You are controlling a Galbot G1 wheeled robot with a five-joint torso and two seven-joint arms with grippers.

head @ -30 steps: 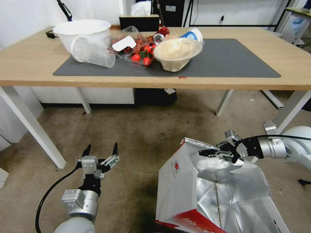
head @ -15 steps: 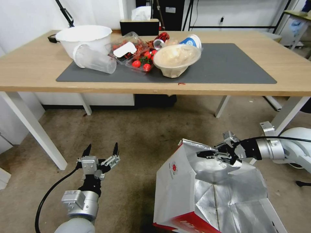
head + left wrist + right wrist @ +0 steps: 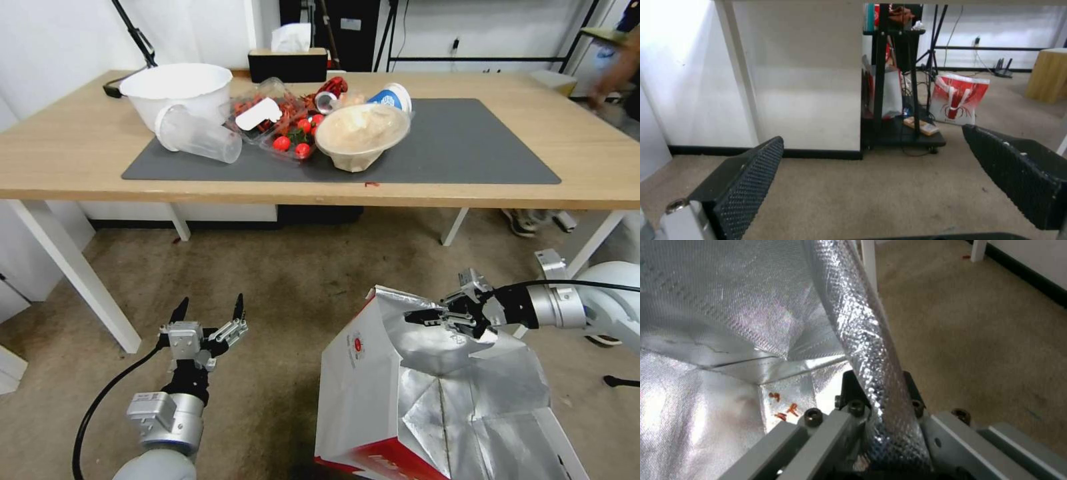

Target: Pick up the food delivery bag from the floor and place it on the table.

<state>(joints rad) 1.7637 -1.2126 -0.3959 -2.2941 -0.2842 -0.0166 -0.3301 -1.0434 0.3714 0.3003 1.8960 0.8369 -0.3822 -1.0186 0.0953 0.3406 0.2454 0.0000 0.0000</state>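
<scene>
My right pincer (image 3: 428, 315) is clamped on the far foil rim of the food delivery bag (image 3: 373, 387), which sits at near right, mouth opening upward and tilted toward me, its long axis running near to far. Bare floor (image 3: 293, 280) lies open between the bag and the surface (image 3: 53, 153), whose near edge runs left to right beyond. My left pincer (image 3: 208, 310) hovers at near left, fingers spread wide, holding nothing.
</scene>
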